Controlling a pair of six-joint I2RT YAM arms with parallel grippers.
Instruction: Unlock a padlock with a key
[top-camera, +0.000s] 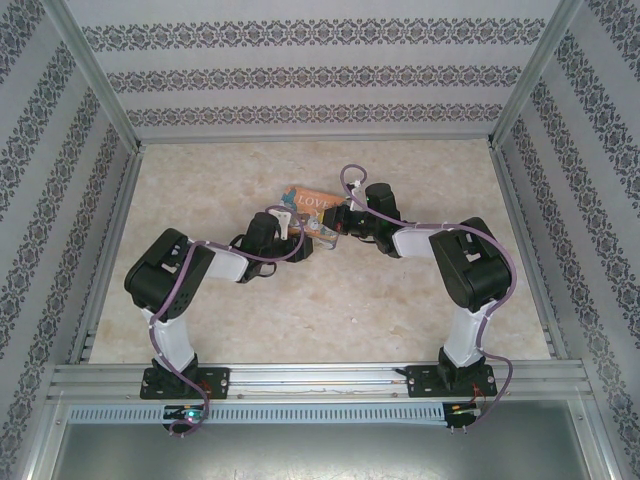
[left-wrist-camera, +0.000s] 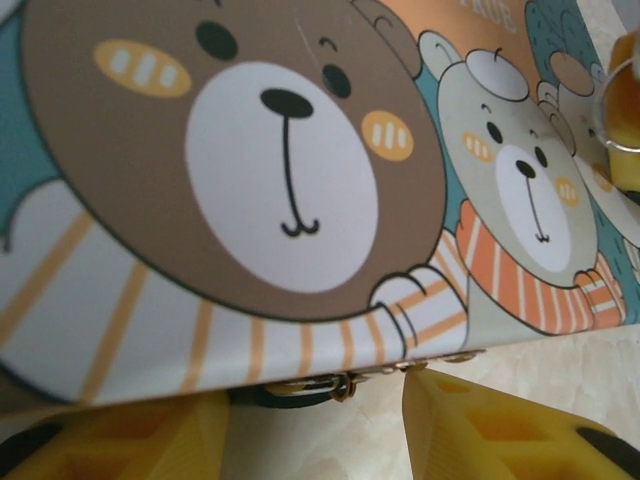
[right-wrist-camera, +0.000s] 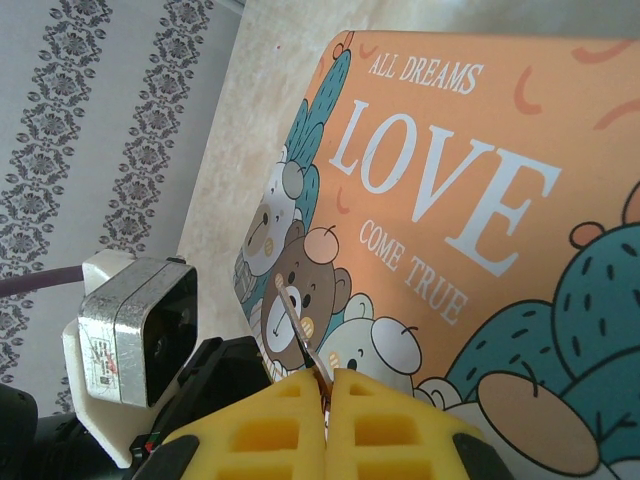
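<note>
Overhead: both arms reach inward and meet mid-surface (top-camera: 300, 310) at a tin (top-camera: 312, 203) with an orange "LOVE" lid, the left arm on its left side and the right arm on its right.

Left gripper (left-wrist-camera: 315, 405): jaws well open. The yellow fingers (left-wrist-camera: 120, 440) sit apart at the bottom of the left wrist view with nothing between the pads, pointing at the tin's long side, which is printed with cartoon bears.

Padlock (left-wrist-camera: 300, 393): a small dark teal shape with a brass-coloured metal bit. It hangs at the tin's lower edge, in the gap ahead of the left fingers and just above the surface. It is mostly hidden, so I cannot tell how the shackle stands.

Right gripper (right-wrist-camera: 326, 380): jaws pressed nearly together, pinching a thin metal strip, apparently the key (right-wrist-camera: 301, 335). It sticks up out of the pads toward the bear side of the tin. I cannot tell whether the tip touches anything.

The left arm's wrist camera (right-wrist-camera: 140, 335) sits close beside the right fingers.
</note>
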